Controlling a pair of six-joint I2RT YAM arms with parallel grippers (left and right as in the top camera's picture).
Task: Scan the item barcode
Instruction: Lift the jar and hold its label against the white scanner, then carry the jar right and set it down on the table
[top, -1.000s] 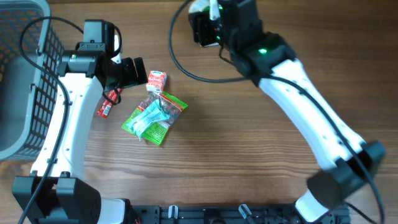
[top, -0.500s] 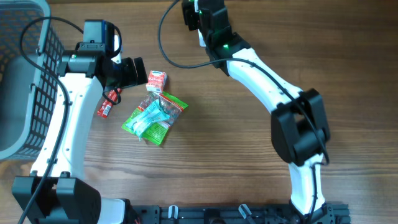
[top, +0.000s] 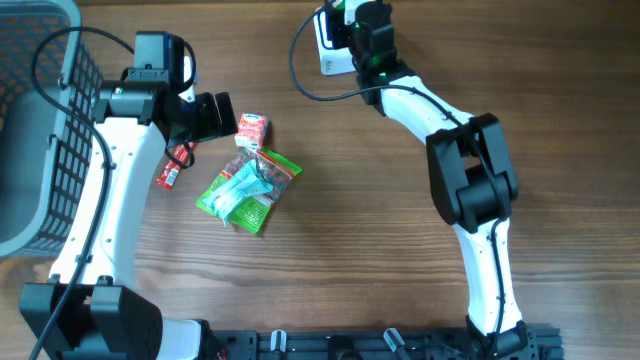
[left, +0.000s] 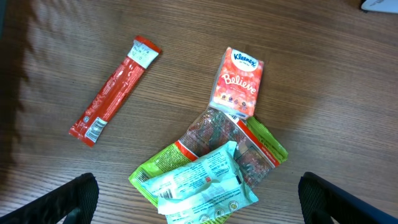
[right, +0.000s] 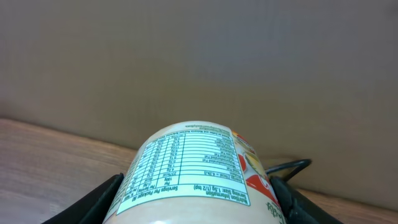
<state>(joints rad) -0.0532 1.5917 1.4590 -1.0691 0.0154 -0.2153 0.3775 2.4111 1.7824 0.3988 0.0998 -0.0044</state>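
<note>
Right wrist view: right claw (right: 196, 202) clamps a labelled can (right: 189, 165).

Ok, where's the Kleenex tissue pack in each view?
Overhead: Kleenex tissue pack left of centre, in the upper half.
Left wrist: the pack upper middle, slightly right of centre.
Right wrist: not in it; only a labelled container shows.
Shared landmark: green packet directly below the pack, in overhead and left wrist.
</note>
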